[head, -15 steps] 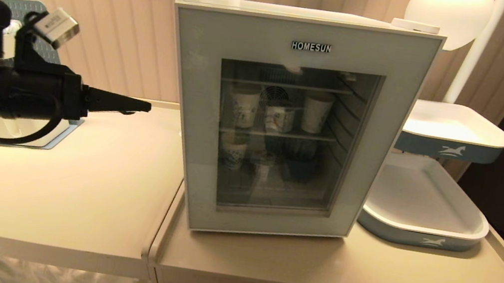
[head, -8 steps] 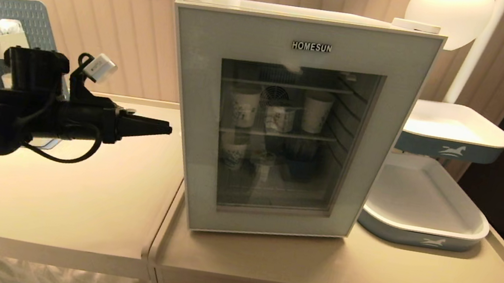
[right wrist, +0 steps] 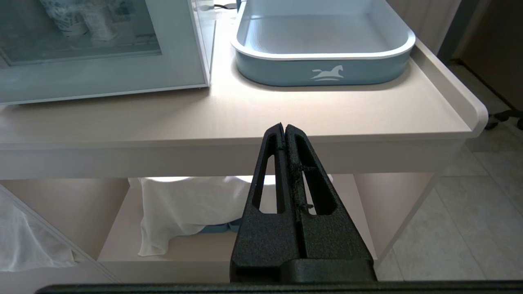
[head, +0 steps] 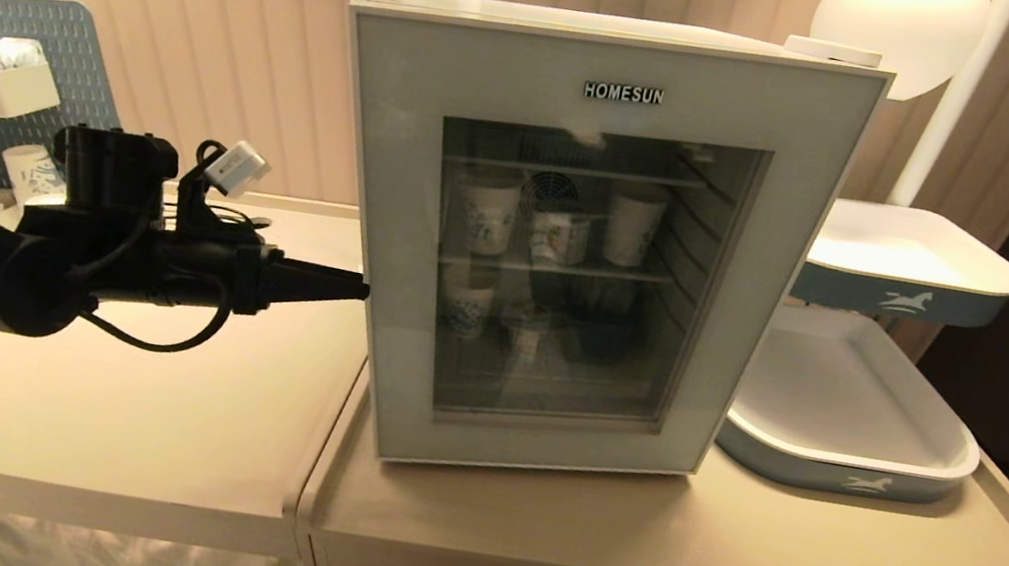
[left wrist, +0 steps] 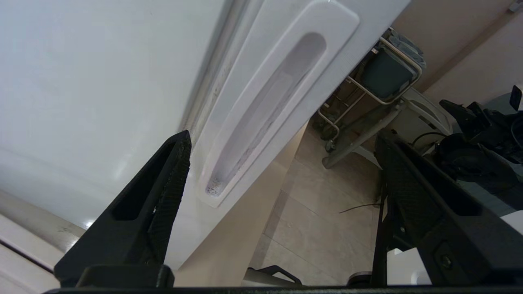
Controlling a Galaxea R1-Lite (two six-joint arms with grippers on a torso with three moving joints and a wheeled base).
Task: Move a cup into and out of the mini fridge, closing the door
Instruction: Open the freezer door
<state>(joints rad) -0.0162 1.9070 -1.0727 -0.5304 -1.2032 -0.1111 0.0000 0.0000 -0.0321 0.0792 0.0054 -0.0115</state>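
Black left jaws [head: 357,285] gape wide at nine o'clock of the mini fridge [head: 573,233], beside its shut door [head: 391,235]; misjudging the recessed handle [left wrist: 261,118], I'd slip. Right jaws [right wrist: 284,128] rest shut below the bench [head: 626,535].

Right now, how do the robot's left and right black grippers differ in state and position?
The left gripper is open, fingers spread wide; the right gripper is shut, fingers pressed together. The left gripper reaches level at the left edge of the white mini fridge, by the recessed handle in its closed door; the right gripper hangs parked below the beige table's front edge. Neither holds anything.
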